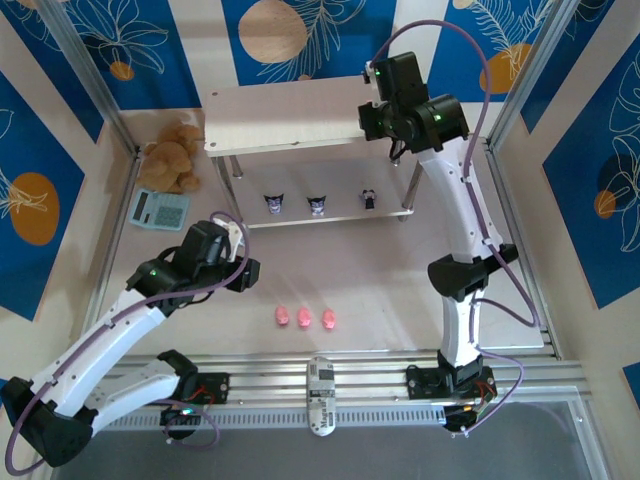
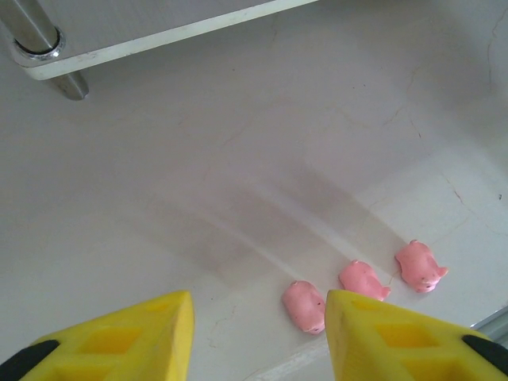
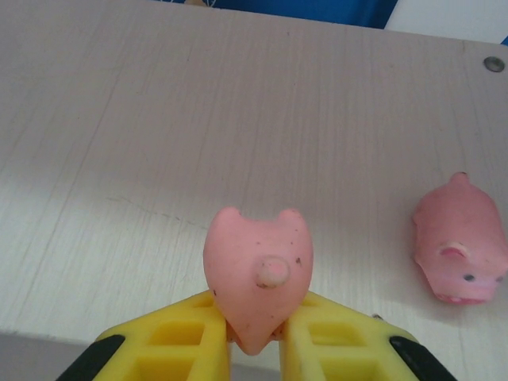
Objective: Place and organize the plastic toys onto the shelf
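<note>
- Where the table [image 1: 380, 290] meets the far wall stands the shelf [image 1: 290, 115], the biggest thing here: two pale wood-grain boards on thin silver legs.
- The right gripper [image 3: 254, 329] reaches over the right end of the top board. Its yellow fingers are drawn in tight on a pink pig [image 3: 258, 274], pinching it at its lower end so that it stands nose toward the wrist camera.
- The left gripper [image 2: 259, 333] hangs over the bare table in front of the shelf, its yellow fingers spread wide and holding nothing.
- A brown teddy bear [image 1: 172, 155] sits by the shelf's left end, with a flat teal device [image 1: 160, 209] just in front of it.
- Three dark figurines [image 1: 317, 204] with pale faces stand upright in a row on the lower board, spaced apart, all facing the arms.
- A second pig [image 3: 460, 250] lies on the top board to the right of the held one, apart from it, snout pointing down-right in the right wrist view. It is rounded and glossy pink, with small dark eyes.
- Three pink pigs [image 1: 304, 318] lie in a short row on the table near its front edge, close together. In the left wrist view the nearest of them shows just past the open fingertips.
</note>
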### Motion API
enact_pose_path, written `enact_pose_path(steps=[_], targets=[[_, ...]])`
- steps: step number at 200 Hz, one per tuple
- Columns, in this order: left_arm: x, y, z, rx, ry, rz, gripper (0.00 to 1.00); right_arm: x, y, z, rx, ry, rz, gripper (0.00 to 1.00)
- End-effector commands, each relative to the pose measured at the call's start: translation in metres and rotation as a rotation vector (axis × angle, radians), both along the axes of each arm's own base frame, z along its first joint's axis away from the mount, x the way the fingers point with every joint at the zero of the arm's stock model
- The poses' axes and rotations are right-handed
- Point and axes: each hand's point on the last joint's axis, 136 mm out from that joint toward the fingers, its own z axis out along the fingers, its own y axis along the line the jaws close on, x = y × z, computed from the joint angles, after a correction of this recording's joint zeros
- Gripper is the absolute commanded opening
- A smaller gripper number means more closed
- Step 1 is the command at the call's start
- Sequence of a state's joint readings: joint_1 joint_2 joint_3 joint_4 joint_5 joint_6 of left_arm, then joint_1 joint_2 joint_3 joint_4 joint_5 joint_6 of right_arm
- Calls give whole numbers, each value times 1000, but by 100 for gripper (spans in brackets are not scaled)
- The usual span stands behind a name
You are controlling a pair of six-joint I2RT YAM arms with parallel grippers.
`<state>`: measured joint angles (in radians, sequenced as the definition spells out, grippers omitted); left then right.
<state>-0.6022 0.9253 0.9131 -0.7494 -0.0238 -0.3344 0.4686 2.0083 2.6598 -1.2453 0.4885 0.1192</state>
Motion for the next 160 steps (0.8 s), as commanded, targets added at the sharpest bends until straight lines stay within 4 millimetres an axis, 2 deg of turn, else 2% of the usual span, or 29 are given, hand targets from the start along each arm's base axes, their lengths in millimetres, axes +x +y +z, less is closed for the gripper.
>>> enact_pose_path(steps=[1,39,58,160], targets=[[1,3,7,-1,-8,1,48,3,3,5,7,-19,25,21],[2,4,4,-4,-2,4,48,8,2,-5,-3,8,20,23],[2,5,3,-9,-1,7,48,9,2,-9,-7,17,20,26],[2,9,-2,-13,11,19,48,25,6,-17,-14,5,15,33]])
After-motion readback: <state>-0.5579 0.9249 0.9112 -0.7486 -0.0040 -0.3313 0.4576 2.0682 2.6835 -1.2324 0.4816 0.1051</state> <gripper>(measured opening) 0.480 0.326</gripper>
